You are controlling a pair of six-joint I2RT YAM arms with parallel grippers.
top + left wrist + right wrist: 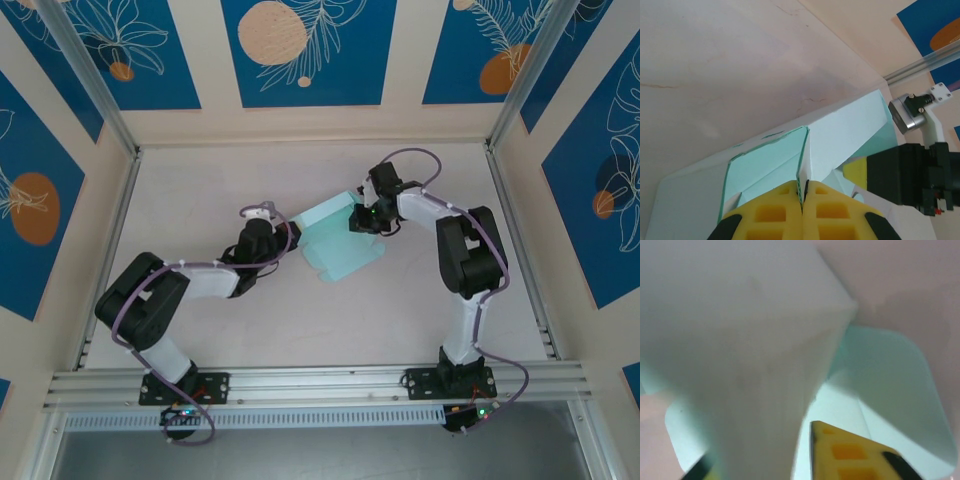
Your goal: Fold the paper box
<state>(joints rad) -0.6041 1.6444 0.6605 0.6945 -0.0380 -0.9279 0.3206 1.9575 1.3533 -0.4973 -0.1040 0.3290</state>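
Two grippers met at the paper box (340, 245), a pale blue, part-folded card lying mid-table (200, 185) between them. The left gripper (803, 189) had its yellow fingers pressed together on the edge of an upright flap. The right gripper (775, 462) straddled a raised panel at the box's far corner. Whether it pinched the card could not be told.

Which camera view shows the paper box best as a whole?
The top external view: nearly the whole paper box shows, lying between the arms. The left wrist view gives a close part, one flap pinched in the left claw; the right wrist view gives a blurred near panel.
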